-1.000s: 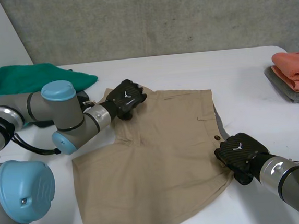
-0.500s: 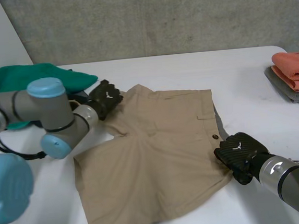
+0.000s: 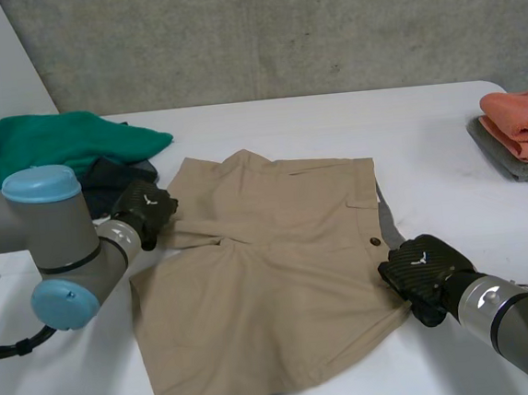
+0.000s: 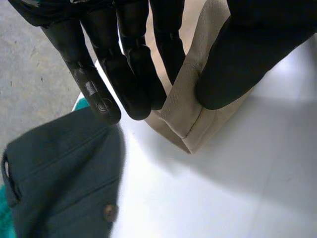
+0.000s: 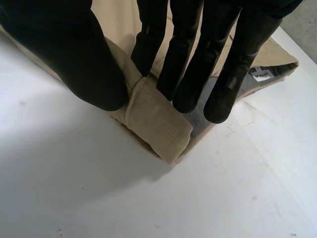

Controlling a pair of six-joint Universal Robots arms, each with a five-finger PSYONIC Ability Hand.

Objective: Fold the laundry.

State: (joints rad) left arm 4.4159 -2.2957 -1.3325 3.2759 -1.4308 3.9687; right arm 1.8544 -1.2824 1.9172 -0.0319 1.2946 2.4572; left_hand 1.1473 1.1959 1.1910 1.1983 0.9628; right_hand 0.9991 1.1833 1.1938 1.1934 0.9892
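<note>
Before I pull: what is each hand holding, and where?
Both hold the tan shorts: the left hand pinches a leg-hem corner, the right hand pinches the waistband's end.

Tan shorts [image 3: 271, 280] spread flat on table [image 3: 331, 122], waistband w/ button at right, legs leftward, lightly creased.

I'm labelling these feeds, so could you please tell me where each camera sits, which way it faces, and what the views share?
Head view: between and behind the arms, looking down at the table; shows left arm, right arm, left hand and right hand on the shorts.
Left wrist view: on that wrist, looking along the palm; left hand pinches a hem corner, dark garment at its fingertips.
Right wrist view: on that wrist, looking along the palm; right hand pinches the waistband.
Shared: shorts in all three; dark garment in head and left wrist views.
</note>
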